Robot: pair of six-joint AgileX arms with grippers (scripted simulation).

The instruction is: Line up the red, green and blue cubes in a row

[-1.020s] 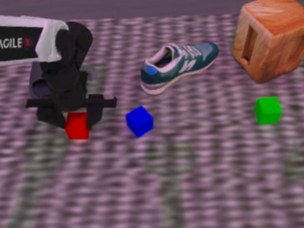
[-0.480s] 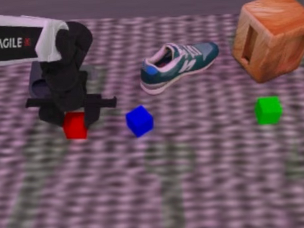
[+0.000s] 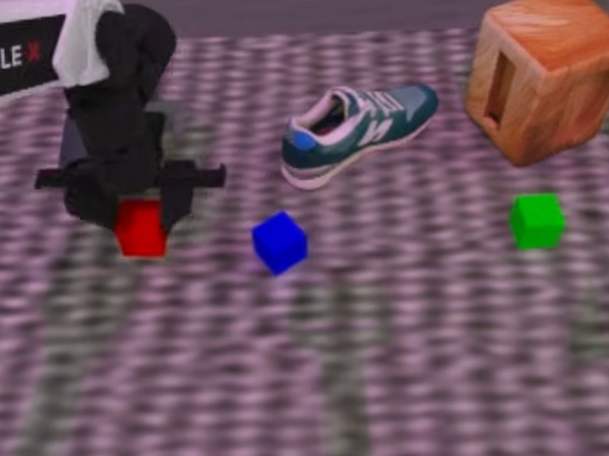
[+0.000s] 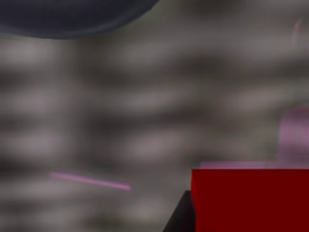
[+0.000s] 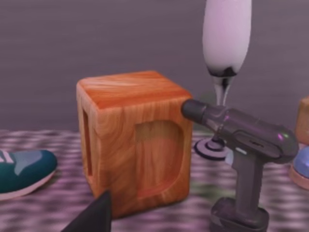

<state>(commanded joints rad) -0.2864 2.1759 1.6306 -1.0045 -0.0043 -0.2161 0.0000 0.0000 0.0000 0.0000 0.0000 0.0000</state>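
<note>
left claw (image 3: 139, 222) is clamped on the red cube (image 3: 140, 228) and has hauled it up off the counter (image 3: 389, 365) since a second ago, drifting toward the far left edge. so the grab worked. blue cube (image 3: 280, 243) sits mid-counter, green cube (image 3: 537, 221) well off right, neither moved. right claw (image 5: 91, 217) pokes out near the wooden cube (image 5: 133, 137), can't tell its state.

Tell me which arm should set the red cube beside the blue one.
Left. Its tool is already shut on the red cube at the table's left, near the blue cube. The right arm is absent from the top view.
</note>
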